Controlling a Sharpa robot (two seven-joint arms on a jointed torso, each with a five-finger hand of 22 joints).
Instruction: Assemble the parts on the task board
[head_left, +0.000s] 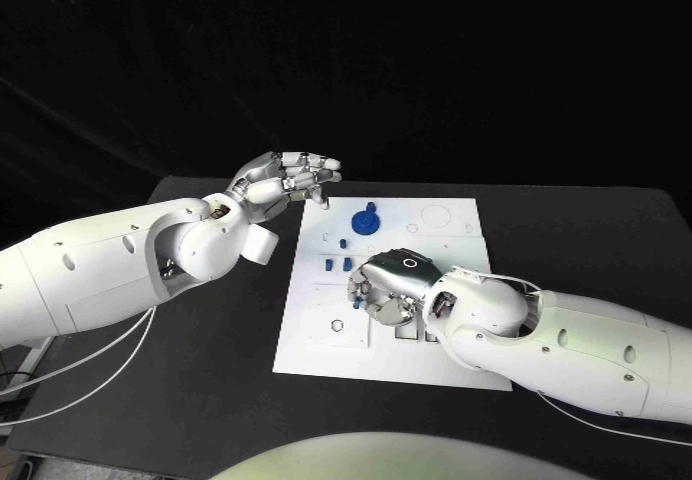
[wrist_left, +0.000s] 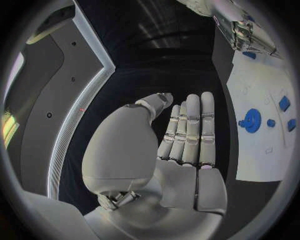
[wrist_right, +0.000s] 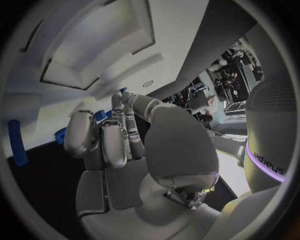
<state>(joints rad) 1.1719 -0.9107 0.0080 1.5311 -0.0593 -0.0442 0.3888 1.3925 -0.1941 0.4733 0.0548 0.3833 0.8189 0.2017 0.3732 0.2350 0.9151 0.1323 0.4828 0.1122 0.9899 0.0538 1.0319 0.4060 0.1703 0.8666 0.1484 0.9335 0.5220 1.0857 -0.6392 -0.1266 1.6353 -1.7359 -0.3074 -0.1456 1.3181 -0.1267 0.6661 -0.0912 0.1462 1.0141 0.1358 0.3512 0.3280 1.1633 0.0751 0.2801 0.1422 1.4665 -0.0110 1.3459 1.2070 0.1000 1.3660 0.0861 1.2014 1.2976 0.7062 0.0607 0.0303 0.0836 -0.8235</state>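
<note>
While the white task board (head_left: 382, 355) lies flat in the middle of the black desk (head_left: 188, 400), we find the right hand (head_left: 387, 290) lowered onto its centre, fingers curled down among small blue parts (head_left: 335, 264); whether they grip one we cannot tell. The left hand (head_left: 286, 180) hangs raised beside the board's far left corner, fingers loosely apart, holding nothing. A round blue part (head_left: 369, 220) sits on the board's far section.
</note>
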